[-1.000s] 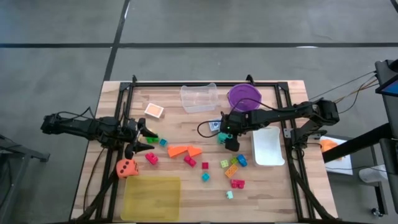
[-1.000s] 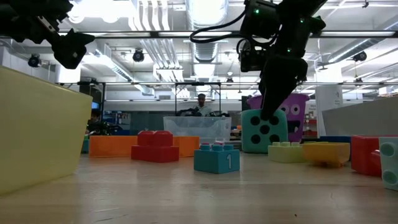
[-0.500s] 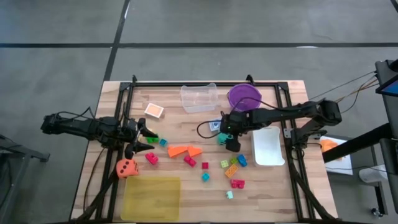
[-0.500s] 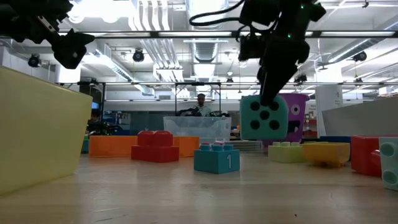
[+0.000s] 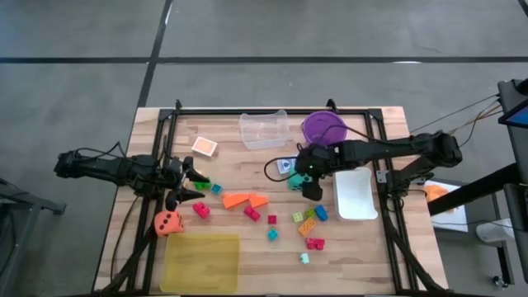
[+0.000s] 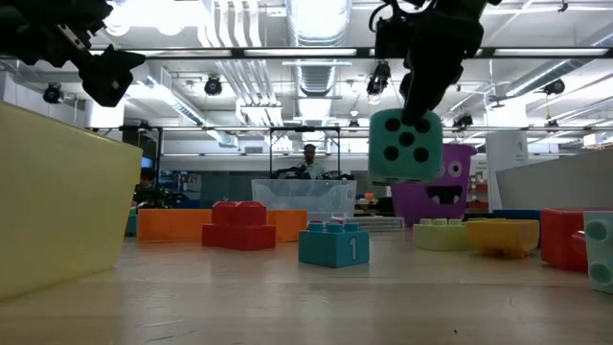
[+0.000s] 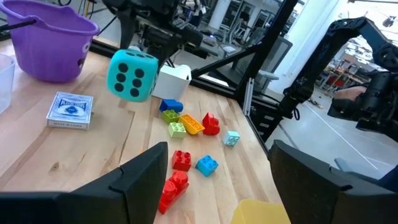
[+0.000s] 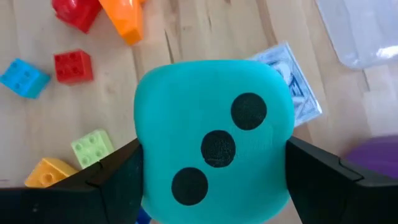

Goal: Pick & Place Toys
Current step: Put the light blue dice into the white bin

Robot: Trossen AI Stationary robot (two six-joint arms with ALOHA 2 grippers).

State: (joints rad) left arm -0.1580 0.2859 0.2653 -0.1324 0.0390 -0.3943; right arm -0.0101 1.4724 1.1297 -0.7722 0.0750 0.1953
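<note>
A teal die (image 8: 214, 140) with black dots hangs above the table's middle right, and my right gripper (image 5: 305, 180) is shut on it. In the low view the teal die (image 6: 405, 146) is well clear of the tabletop. Small bright bricks (image 5: 307, 221) and orange wedges (image 5: 245, 200) lie flat on the wood in the middle. An orange die (image 5: 168, 223) sits near the left. My left gripper (image 5: 200, 185) waits open at the table's left, with nothing between its fingers. My right gripper pinches the teal die between its two fingers, on two opposite side faces (image 8: 144, 174). The fingers slant steeply down onto it from the table's right side. The die hangs lifted clear of the table, a three-dot face toward the wrist camera.
A purple bucket (image 5: 323, 128) and a clear tub (image 5: 264, 129) stand at the far edge. A white tray (image 5: 356, 194) lies to the right of the die, and a flat yellow tray (image 5: 200, 262) lies near the front left. A blue card pack (image 5: 285, 166) lies just beyond the die.
My right gripper has gone up with the teal die. The die stood on the table a second ago and now hangs clear above it.
</note>
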